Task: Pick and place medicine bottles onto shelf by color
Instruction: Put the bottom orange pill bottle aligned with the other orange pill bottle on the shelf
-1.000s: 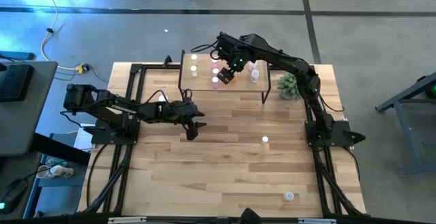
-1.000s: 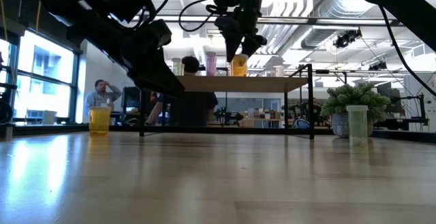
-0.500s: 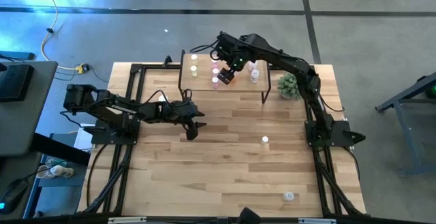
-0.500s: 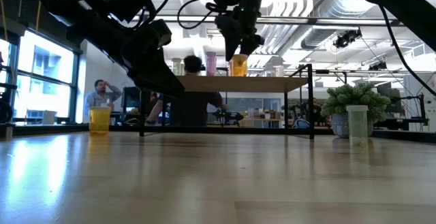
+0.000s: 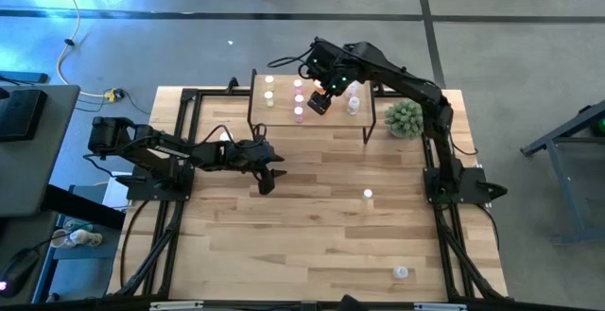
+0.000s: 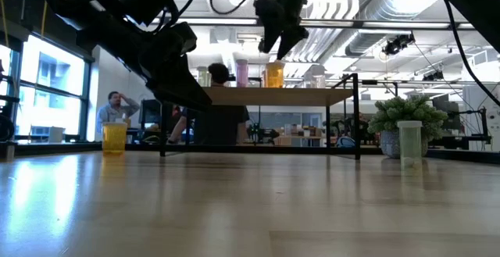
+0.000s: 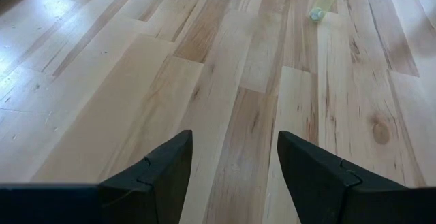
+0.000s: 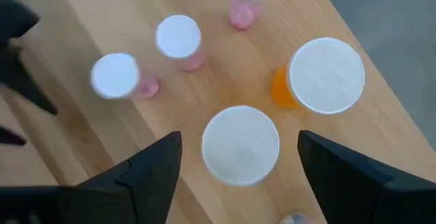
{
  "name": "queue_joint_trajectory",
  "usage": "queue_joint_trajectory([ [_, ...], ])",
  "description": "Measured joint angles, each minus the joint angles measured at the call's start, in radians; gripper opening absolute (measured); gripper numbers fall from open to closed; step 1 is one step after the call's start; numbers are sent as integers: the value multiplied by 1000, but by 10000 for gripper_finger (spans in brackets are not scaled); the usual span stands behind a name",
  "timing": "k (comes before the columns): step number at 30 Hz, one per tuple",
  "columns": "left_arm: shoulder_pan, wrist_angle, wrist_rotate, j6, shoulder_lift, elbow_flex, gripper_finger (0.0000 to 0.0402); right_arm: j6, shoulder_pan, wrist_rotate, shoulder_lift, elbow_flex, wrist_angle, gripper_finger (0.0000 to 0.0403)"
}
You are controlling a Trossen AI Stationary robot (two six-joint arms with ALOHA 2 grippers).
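The shelf (image 5: 326, 122) stands at the table's far middle. On it stand yellowish bottles (image 5: 269, 90), pink bottles (image 5: 299, 99) and a clear one (image 5: 354, 104). My right gripper (image 5: 319, 102) hangs open and empty above the shelf. In its wrist view (image 8: 238, 139) its fingers stand apart over a wide white-capped bottle (image 8: 240, 144), beside an orange bottle (image 8: 325, 75) and three pink bottles (image 8: 179, 40). My left gripper (image 5: 267, 181) is open and empty low over the table's left middle (image 7: 235, 139). Two pale bottles (image 5: 368, 195) (image 5: 401, 272) stand on the tabletop.
A small green plant (image 5: 405, 118) stands right of the shelf. In the low view a yellow bottle (image 6: 114, 137) stands at the left and a pale one (image 6: 408, 144) at the right. Black frame rails (image 5: 180, 141) run along the table's sides. People show in the room behind.
My right gripper has risen above the shelf's bottles. The bottles on the shelf have stayed where they were.
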Motion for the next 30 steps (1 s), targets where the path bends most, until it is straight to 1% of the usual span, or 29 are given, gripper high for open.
queue_joint_trajectory([
  [4,0,1,0,0,0,0,207,-44,17,-10,-23,2,0,284],
  [6,0,1,0,0,0,0,207,-80,27,-33,-28,2,-9,284],
  [11,0,3,0,0,0,0,207,-191,49,-128,-27,-1,-34,284],
  [17,0,3,0,0,0,0,207,-261,66,-159,-21,-2,-60,284],
  [30,0,4,0,0,0,0,207,-224,72,-180,24,-3,-96,284],
])
